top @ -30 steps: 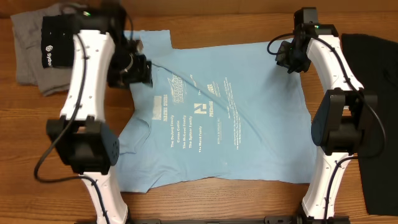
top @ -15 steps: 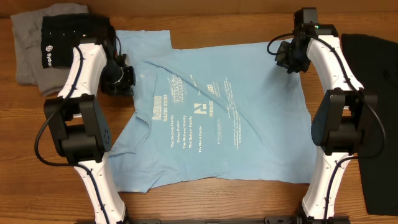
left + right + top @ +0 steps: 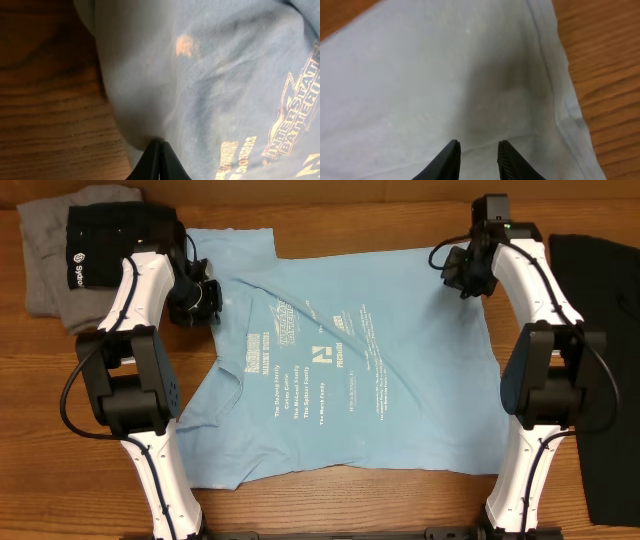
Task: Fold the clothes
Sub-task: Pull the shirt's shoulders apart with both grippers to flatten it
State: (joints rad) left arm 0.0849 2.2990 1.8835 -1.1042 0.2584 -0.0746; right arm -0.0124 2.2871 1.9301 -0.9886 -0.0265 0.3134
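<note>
A light blue T-shirt with white print lies spread flat across the table. My left gripper is at its left side, just below the sleeve. In the left wrist view the left gripper is shut, with a fold of the T-shirt pinched at its tips next to bare wood. My right gripper hovers over the shirt's far right corner. In the right wrist view the right gripper stands open just above the T-shirt, close to the hem, with nothing between its fingers.
A grey garment with a folded black one on it lies at the far left. Another black garment covers the right edge. Bare wooden table shows in front of the shirt.
My left gripper has come down to the shirt's left edge and has shut on the fabric. The right arm has stayed put.
</note>
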